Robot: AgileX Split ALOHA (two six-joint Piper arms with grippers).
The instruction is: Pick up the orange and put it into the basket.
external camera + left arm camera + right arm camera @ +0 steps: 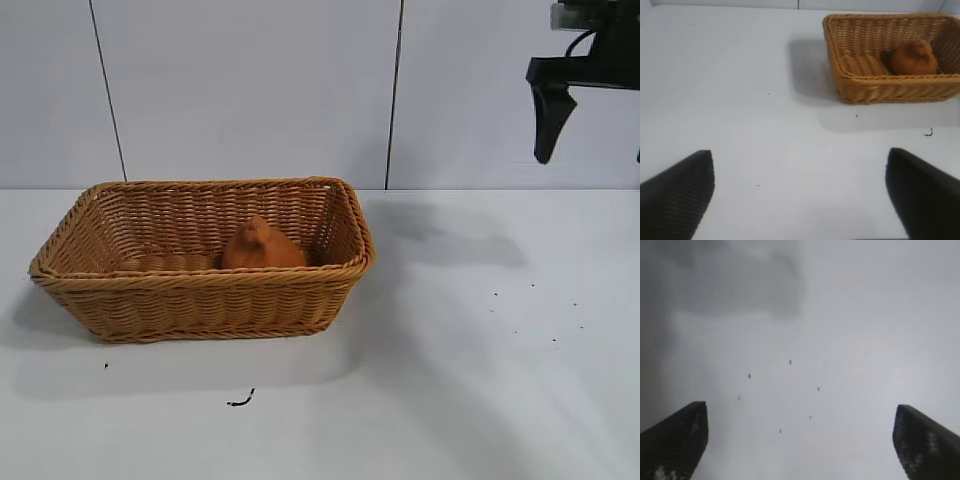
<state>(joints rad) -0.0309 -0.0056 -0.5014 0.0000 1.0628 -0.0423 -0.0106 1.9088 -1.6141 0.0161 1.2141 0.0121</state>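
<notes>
Nearest, left gripper (800,200) fingers (677,195) wide over desk (765,125); orange (260,246) inside basket (200,300); right gripper (800,445) wide, empty.

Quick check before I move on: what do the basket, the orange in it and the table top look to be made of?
The basket: woven wicker, tan-brown, with a braided rim and visible strands. The orange: matte, dull orange and knobby on top; real fruit or a model, I cannot tell. The table: smooth white surface, likely laminate, with soft shadows and a few dark specks.

orange (260,247) inside basket (200,300), basket on table (480,380) left side
</notes>
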